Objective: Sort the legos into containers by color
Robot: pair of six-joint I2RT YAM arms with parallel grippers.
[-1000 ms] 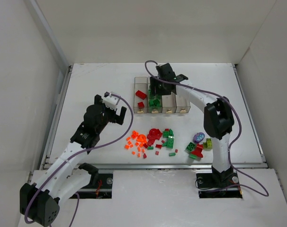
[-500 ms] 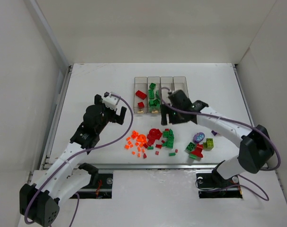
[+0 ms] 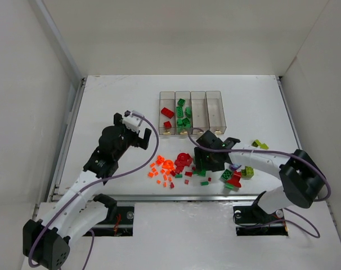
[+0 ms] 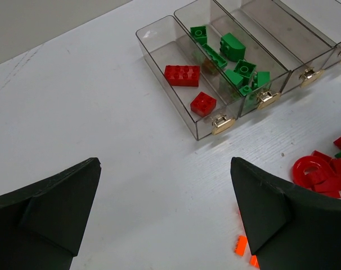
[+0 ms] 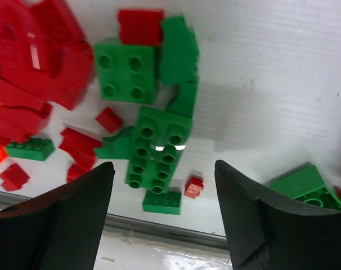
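Right gripper (image 5: 162, 166), apart, over a green lego plate (image 5: 157, 152) lying studs-up, lengthwise between its fingers (image 5: 75, 214); left gripper (image 4: 165, 163) wide apart.

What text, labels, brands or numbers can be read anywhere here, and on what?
None readable.
The clear bins, their brass latches and the white table show no print.
Studs on the green brick: no lettering can be made out.

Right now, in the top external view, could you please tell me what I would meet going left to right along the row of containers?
First container, holding two red legos → second container, holding green legos → third container, empty → fourth container, empty.
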